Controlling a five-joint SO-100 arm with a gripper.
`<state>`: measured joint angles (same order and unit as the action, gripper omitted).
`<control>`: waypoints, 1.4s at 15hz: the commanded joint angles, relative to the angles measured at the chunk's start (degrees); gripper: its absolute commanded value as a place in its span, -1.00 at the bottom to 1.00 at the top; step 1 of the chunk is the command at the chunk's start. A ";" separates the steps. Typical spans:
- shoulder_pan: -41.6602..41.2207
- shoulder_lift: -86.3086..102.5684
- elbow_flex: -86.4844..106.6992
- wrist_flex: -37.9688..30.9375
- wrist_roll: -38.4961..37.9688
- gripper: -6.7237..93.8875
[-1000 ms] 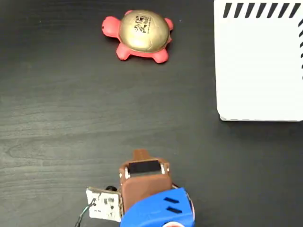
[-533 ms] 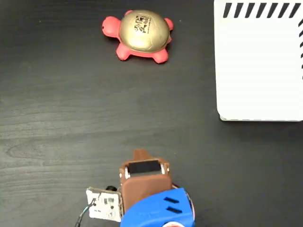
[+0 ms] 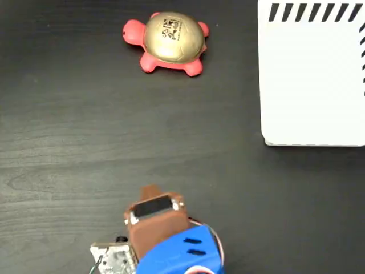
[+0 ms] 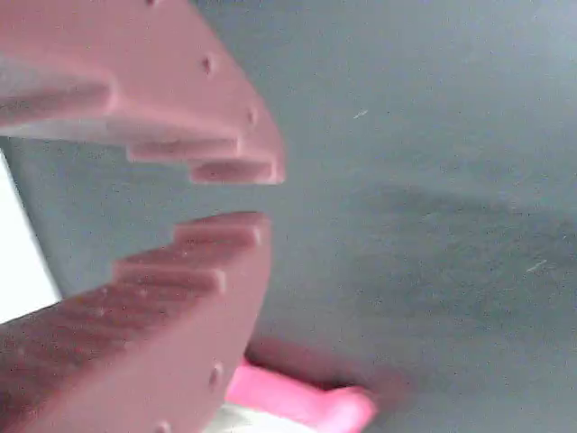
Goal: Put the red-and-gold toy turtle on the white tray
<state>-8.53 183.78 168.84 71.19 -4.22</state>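
Observation:
The red-and-gold toy turtle (image 3: 171, 43) lies on the dark table at the top centre of the fixed view, its gold shell up and its head pointing left. The white tray (image 3: 313, 80) with black edge stripes fills the top right corner, and nothing lies on it. My brown gripper (image 3: 150, 191) is low in that view, far below the turtle and pointing up the picture. In the wrist view the gripper (image 4: 266, 197) has its two toothed jaws a narrow gap apart with nothing between them. A blurred pink part of the turtle (image 4: 311, 404) shows at the bottom edge.
The dark wood-grain table (image 3: 85, 131) stretches bare between the arm and the turtle. The blue arm body (image 3: 177, 257) and a small circuit board (image 3: 114, 260) sit at the bottom edge. A white strip of the tray (image 4: 18, 271) shows at the left of the wrist view.
The arm has shifted left and turned slightly to the left in the last half second. The turtle and the tray have not moved.

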 commanded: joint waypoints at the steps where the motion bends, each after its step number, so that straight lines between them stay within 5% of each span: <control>1: 0.70 -10.46 -2.99 -11.69 1.49 -0.86; 2: 1.49 -18.37 -6.94 -17.67 0.53 -0.86; 4: 0.62 -32.34 -21.27 -18.54 -0.53 -0.86; 9: -0.97 -64.07 -56.25 -6.68 -4.22 -0.86; 17: 8.26 -116.19 -124.80 20.30 1.85 -0.86; 21: 11.78 -124.72 -133.24 23.03 2.46 -0.72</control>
<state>1.49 57.92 40.61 93.60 -1.76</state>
